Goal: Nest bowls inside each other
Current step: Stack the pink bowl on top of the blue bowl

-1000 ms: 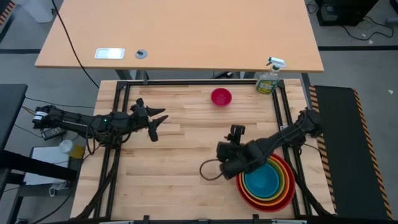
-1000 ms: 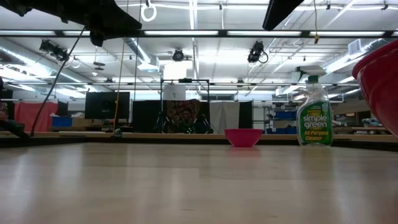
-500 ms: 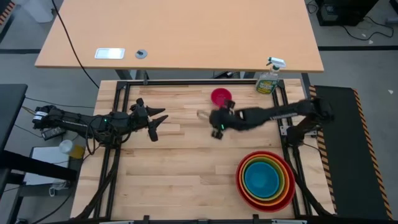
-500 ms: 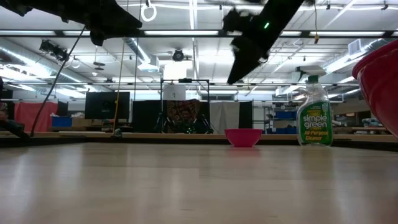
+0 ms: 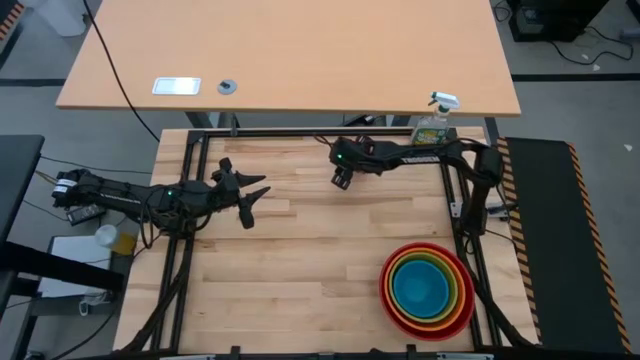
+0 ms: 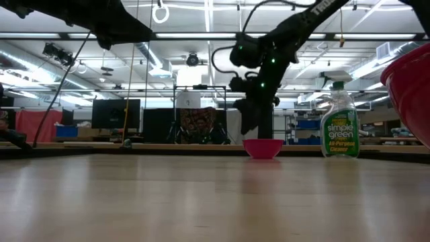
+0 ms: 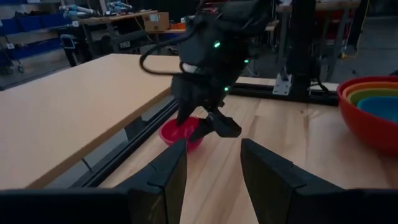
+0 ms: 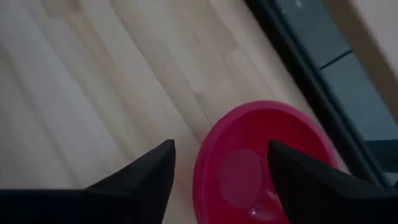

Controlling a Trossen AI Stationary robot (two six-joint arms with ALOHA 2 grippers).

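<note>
— Where is the right gripper (image 8: 217,180) hanging?

— Over the far edge of the table (image 5: 300,250), fingers spread wide. The magenta pink bowl (image 8: 264,162) is sitting directly beneath it, untouched, part of its rim showing between the fingers.

— And the other bowls?

— The stack of bowls (image 5: 427,290), blue inside green, orange and red, is sitting well in front of that gripper, at the near right corner. The spray bottle (image 5: 432,124) is standing off to its side.

— The left gripper (image 5: 250,200)?

— It is waiting at the table's left, fingers apart, holding nothing.

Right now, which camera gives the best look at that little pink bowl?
The right wrist view: the pink bowl fills it, interior visible. The low view shows it side-on, the left wrist view partly behind the right gripper, and the high view hides it.
</note>
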